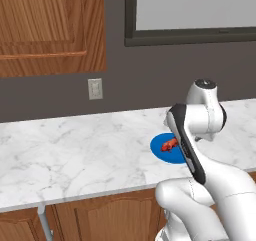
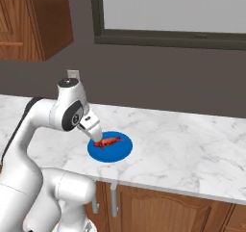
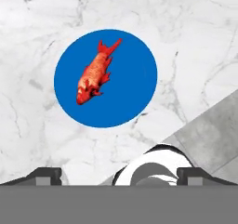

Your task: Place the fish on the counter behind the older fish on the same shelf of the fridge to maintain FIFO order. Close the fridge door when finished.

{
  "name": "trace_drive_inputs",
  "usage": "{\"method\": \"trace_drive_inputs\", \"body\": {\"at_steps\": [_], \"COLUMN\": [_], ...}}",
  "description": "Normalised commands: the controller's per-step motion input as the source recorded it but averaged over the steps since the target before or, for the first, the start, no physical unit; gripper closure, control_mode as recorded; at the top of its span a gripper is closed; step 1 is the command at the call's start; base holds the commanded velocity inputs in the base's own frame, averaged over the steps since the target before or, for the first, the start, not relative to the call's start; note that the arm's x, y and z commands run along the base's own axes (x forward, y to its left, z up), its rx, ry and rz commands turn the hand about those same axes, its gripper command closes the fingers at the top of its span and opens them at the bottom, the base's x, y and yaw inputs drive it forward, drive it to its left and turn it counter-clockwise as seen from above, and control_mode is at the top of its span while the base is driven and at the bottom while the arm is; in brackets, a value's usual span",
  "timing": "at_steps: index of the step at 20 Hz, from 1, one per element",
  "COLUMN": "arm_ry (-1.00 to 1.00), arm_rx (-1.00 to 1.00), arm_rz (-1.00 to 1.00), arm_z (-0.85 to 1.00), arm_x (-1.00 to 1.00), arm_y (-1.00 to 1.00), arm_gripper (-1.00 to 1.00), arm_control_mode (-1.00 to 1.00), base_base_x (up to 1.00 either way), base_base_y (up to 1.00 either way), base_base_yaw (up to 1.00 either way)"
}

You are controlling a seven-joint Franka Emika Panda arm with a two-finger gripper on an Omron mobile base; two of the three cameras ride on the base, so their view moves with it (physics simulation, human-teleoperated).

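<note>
Fingers spread wide, empty, tips standing far apart at the bottom of the hand view, nothing between them. Gripper poised above the near-left rim of the plate, apart from the fish, no contact made.

Left to right in the hand view: veined white marble tabletop, hard and polished; then round blue plate, flat, matte, thin-rimmed; on its left half, the fish, small, red-orange, glossy, tapered body with forked tail. Lying flat on the plate, well inside the rim.

Governing relation: fish ahead of the fingers, slightly left of their midline. Long axis diagonal, head toward lower left, tail toward upper right. Finger line roughly horizontal in that view, hence neither square across nor along the body; some wrist roll judged necessary before descent, so the pads close on the narrow flanks.

Confirmed from the base views: plate near the front edge of the tabletop, fish on it; wooden cabinet fronts below. Single arm only.

Handling judged delicate: slim, slick body on a smooth plate, liable to slide or pivot under an off-centre pinch.
</note>
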Motion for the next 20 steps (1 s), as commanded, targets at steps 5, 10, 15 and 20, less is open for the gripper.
{"method": "trace_drive_inputs", "body": {"at_steps": [5,10,15,20], "arm_ry": [0.16,0.08,0.03,0.0], "arm_rx": [0.08,0.04,0.05,0.0], "arm_rz": [-0.15,-0.06,0.0,0.0], "arm_z": [-0.42,-0.33,-0.32,-0.31], "arm_x": [0.38,0.52,0.28,0.3], "arm_y": [-0.17,-0.05,-0.25,0.0], "arm_gripper": [-1.0,-1.0,-1.0,-1.0], "arm_control_mode": [-1.0,-1.0,-1.0,-1.0], "base_base_x": [0.0,0.0,0.0,0.0], "base_base_y": [0.0,0.0,0.0,0.0], "base_base_yaw": [0.0,0.0,0.0,0.0]}}
